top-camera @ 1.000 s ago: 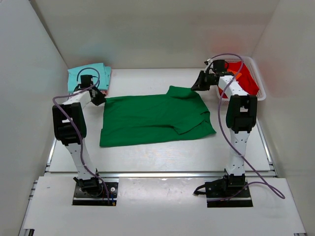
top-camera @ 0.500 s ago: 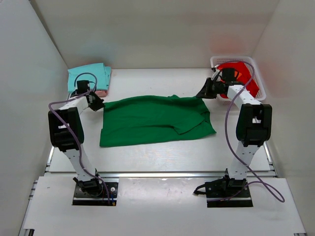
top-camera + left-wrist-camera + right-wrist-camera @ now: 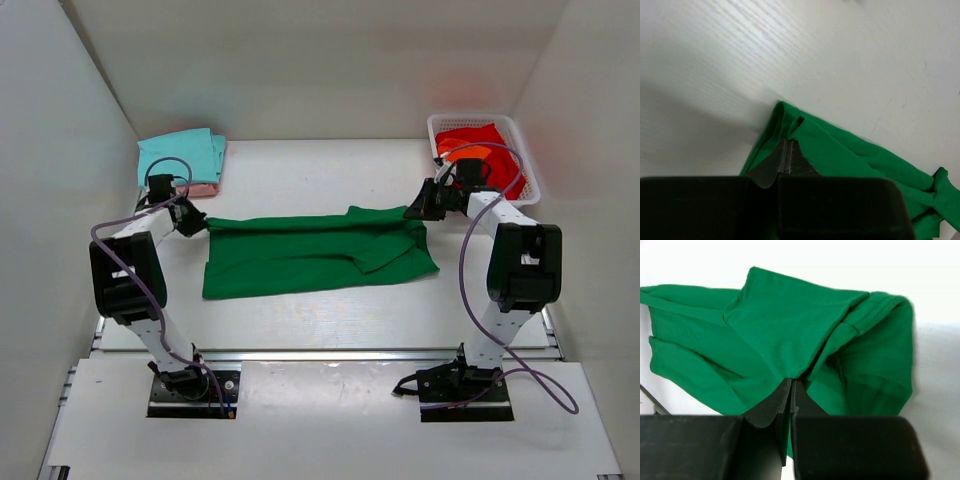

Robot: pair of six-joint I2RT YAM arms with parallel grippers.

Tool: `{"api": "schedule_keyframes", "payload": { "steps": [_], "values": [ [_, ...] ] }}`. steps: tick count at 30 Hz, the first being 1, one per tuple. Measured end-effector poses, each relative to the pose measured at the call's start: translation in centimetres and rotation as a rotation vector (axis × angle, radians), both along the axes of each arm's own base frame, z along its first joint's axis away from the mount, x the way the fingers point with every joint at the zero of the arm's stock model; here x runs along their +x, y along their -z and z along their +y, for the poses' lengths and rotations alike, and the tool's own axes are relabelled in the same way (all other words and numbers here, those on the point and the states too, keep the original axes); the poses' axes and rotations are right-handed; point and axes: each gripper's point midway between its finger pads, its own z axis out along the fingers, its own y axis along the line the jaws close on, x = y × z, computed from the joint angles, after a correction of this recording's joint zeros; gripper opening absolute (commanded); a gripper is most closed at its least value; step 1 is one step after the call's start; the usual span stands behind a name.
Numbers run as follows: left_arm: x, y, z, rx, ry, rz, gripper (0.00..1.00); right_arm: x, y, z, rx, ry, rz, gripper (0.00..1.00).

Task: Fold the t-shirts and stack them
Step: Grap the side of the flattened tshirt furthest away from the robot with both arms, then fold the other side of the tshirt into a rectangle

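1. Chiefly, hazard: dark green t-shirt (image 3: 315, 250), lying across the desk (image 3: 300, 320), could fold crooked or slip free if you draw its two held corners unevenly; cloth at the right corner is bunched.
2. Left claw (image 3: 200, 222): fully closed, pinching shirt's far-left corner.
3. Right claw (image 3: 412, 212): fully closed, pinching far-right corner.
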Motion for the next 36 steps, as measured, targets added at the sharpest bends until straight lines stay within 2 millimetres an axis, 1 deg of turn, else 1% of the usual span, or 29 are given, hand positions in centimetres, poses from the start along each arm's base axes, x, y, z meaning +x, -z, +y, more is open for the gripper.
{"api": "schedule_keyframes", "payload": {
  "steps": [6, 10, 15, 19, 28, 31, 36],
  "values": [
    [-1.8, 0.8, -0.1, -0.003, 0.003, 0.027, 0.0, -1.8, 1.0, 0.0, -0.009, -0.004, 0.018, 0.0],
    [-2.8, 0.7, -0.3, -0.002, 0.007, 0.028, 0.0, -2.8, 1.2, -0.1, -0.015, -0.006, 0.02, 0.0],
    [-3.4, 0.4, -0.3, -0.001, 0.012, 0.019, 0.0, -3.5, 0.8, -0.5, -0.021, 0.001, 0.007, 0.0],
    [-3.9, 0.8, -0.2, -0.002, 0.011, 0.032, 0.0, -3.9, 0.4, -0.8, -0.026, 0.006, -0.01, 0.0],
    [-4.8, 0.4, -0.4, 0.009, 0.024, 0.026, 0.0, -5.4, 0.8, -0.8, -0.032, 0.001, -0.007, 0.0],
    [-5.2, 0.7, -0.5, 0.008, 0.025, 0.033, 0.0, -6.1, 1.1, -0.8, -0.033, 0.001, -0.002, 0.0],
    [-6.5, 1.9, -0.7, 0.002, 0.024, 0.071, 0.0, -7.0, 1.9, -0.8, -0.036, 0.003, 0.016, 0.0]
  ]
}}
